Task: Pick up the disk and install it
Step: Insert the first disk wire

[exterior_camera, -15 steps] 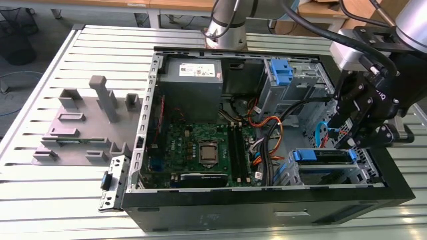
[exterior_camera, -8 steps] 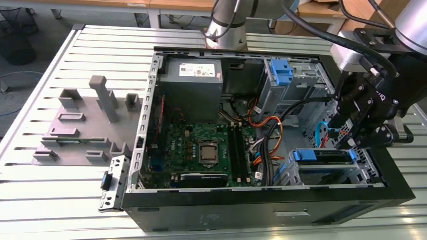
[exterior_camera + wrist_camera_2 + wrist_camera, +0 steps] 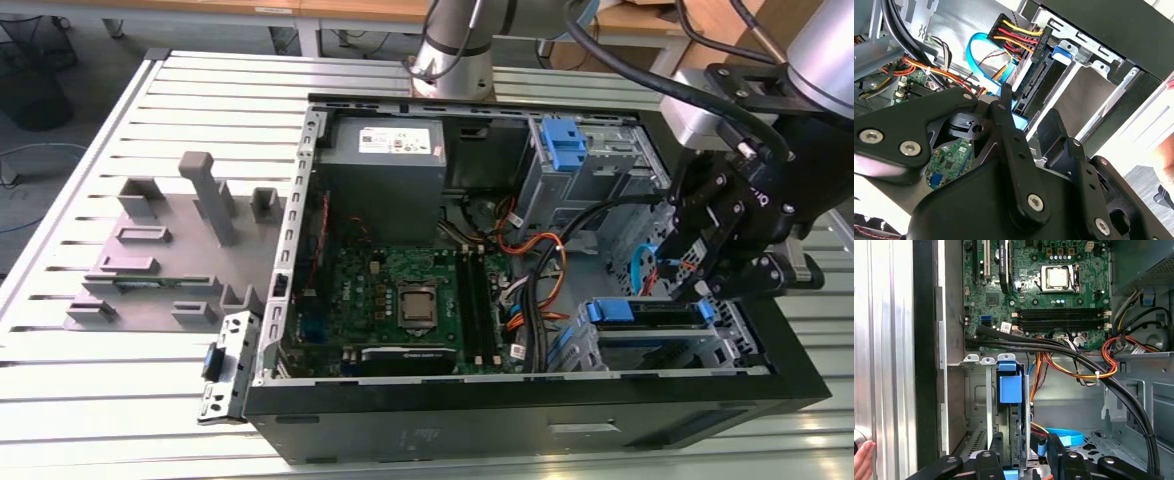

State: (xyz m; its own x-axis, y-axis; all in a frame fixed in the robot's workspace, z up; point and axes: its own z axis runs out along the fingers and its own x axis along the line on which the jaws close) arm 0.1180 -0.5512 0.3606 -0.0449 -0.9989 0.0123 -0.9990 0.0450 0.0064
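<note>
Evidently the install step is in hand: the disk [image 3: 1016, 440] stands in the drive cage [image 3: 654, 335], at five o'clock in the case [image 3: 534, 420]. The fingers [image 3: 990, 460] are seen open near it; seating it fully is judged to call for a straight push.

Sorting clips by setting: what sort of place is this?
Likely a robotics lab workbench: an open computer case lies on a slatted metal table, beside a grey fixture block, with the gripper over it.

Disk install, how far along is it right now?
Done: in the first wrist view the disk already stands in a slot of the drive cage, its blue carrier upright. In hand: the gripper sits at the disk's near end; it is open, not gripping the disk. Left: nothing confirms that the disk is fully seated.
</note>
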